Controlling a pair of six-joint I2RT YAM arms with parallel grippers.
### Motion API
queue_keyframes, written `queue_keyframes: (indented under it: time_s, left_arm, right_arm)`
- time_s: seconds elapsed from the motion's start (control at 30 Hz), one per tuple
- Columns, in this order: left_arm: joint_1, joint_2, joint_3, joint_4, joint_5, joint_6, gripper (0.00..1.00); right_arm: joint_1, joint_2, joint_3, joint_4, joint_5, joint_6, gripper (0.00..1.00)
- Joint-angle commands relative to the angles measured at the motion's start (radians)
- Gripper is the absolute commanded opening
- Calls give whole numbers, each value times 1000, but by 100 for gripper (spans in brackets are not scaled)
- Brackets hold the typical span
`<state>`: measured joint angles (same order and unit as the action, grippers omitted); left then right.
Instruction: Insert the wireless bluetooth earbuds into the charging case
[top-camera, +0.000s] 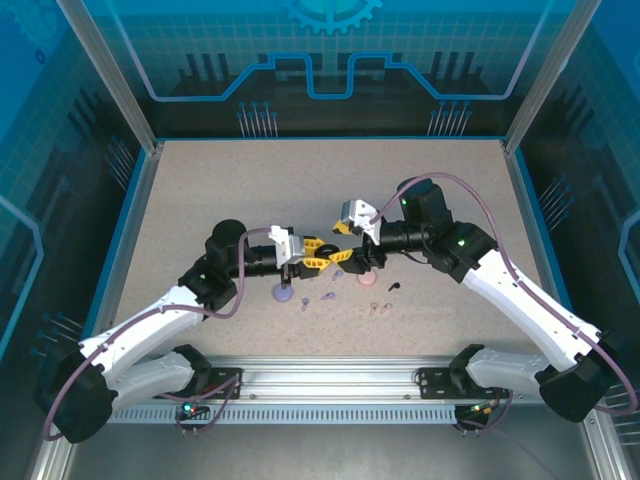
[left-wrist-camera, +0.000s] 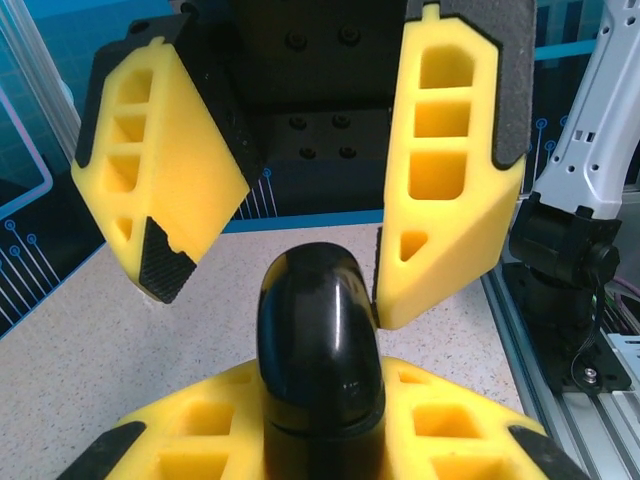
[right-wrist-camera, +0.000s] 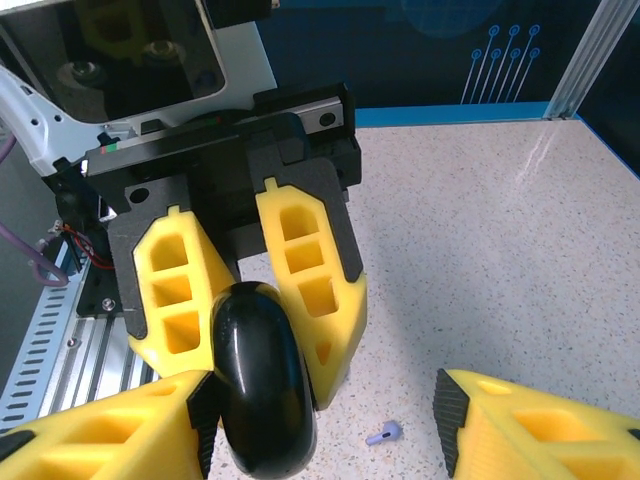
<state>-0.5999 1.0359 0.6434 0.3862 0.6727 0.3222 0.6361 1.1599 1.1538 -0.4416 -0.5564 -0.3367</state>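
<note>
Black case (left-wrist-camera: 320, 340) is up front, pinched by the left gripper (right-wrist-camera: 255, 345). Right gripper (left-wrist-camera: 285, 288) stands spread around it. Earbuds (top-camera: 327, 296) lie on the table (top-camera: 200, 200), lower middle of the top view. If one gripper lets go too soon, the smooth case could slip and drop. I count three cases: this one, a purple case (top-camera: 283, 293) and a pink case (top-camera: 366, 280). I count about five earbuds, but they are too tiny to be sure.

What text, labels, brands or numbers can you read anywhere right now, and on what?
No text is readable in any view.
The black charging case is glossy, with no logo or print visible.
The gear emblem on the back wall is a graphic among circuit lines, with no words or numbers.
</note>
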Motion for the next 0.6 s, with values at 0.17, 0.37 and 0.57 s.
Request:
queue_keyframes:
  time_s: [0.17, 0.37, 0.57]
  left_arm:
    - [-22, 13, 27, -16, 14, 44, 9]
    - [-26, 18, 29, -18, 11, 48, 9]
    - [-30, 17, 26, -17, 1, 46, 9]
  right_arm:
    - [-29, -2, 46, 20, 34, 27, 62]
    - [-36, -5, 47, 17, 29, 34, 62]
    - [-41, -18, 45, 9, 10, 32, 63]
